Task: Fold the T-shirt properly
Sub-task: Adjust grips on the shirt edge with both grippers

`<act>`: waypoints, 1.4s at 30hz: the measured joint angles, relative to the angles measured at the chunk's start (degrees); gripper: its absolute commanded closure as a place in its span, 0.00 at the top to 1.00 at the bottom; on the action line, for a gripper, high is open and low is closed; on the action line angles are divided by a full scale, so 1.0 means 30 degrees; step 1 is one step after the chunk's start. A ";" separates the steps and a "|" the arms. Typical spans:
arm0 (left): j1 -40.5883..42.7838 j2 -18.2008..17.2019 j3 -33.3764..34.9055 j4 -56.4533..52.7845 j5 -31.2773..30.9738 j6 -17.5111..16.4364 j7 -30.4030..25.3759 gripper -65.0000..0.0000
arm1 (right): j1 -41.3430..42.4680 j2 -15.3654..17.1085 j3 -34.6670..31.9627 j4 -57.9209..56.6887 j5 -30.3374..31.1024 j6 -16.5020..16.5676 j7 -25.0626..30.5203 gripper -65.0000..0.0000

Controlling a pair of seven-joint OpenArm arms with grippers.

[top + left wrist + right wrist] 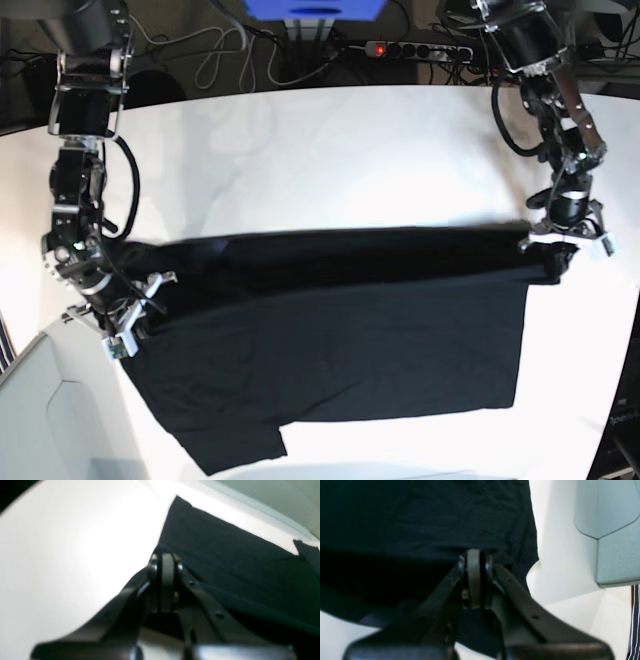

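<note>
Base view shows the T-shirt (340, 340) spread plain side up across the white table (300, 150), stretched between the two arms. Its far edge runs taut from one gripper to the other, and a folded band lies along that edge. The near part drapes toward the front of the table, with a notched corner at the lower left of this view.

The left gripper (560, 243), at this view's right, sits at the far right corner of the garment. In the left wrist view its jaws are pressed together on the cloth edge. The right gripper (118, 312), at this view's left, stands at the opposite end; the right wrist view shows its jaws likewise clamped on a hem fold. How much cloth each pinch holds I cannot tell, as both wrist views are blurred at the tips.

Risks, as judged from this state:
- Uneven travel of the two arms would skew the fold line and leave the hem crooked.
- A shallow pinch may slip under tension, dropping one corner and collapsing the fold.
- Excess pull apart could drag the whole garment along the table rather than fold it.
- The loose near corner may bunch or tuck under when the far edge is carried over.
</note>
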 measured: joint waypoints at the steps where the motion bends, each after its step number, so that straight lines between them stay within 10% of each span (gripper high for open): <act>1: -0.0117 -0.0168 0.0255 -0.0248 0.0000 0.0000 0.0022 0.00 | 0.0000 0.0007 0.0000 0.0000 -0.0007 0.0000 0.0015 0.00; 21: -0.2586 -0.0342 0.0729 -0.2623 0.0000 0.0000 -0.0066 0.00 | -0.0007 0.0007 0.0000 0.0000 -0.0007 0.0000 -0.0197 0.02; 31: -0.2616 -0.0364 0.0729 -0.2725 0.0007 0.0007 -0.0051 0.26 | -0.0022 0.0386 -0.0015 0.0000 -0.0073 0.0007 -0.0189 0.66; 36: -0.2404 -0.0379 0.0634 -0.2725 0.0007 0.0007 -0.0124 0.28 | -0.0182 0.0437 0.0029 0.0015 -0.0073 0.0000 -0.0175 0.70; 42: -0.0692 -0.0335 0.0597 -0.2739 -0.0146 -0.0015 -0.0131 0.56 | -0.1304 0.0692 0.0058 0.0379 0.0000 0.0007 -0.0124 0.71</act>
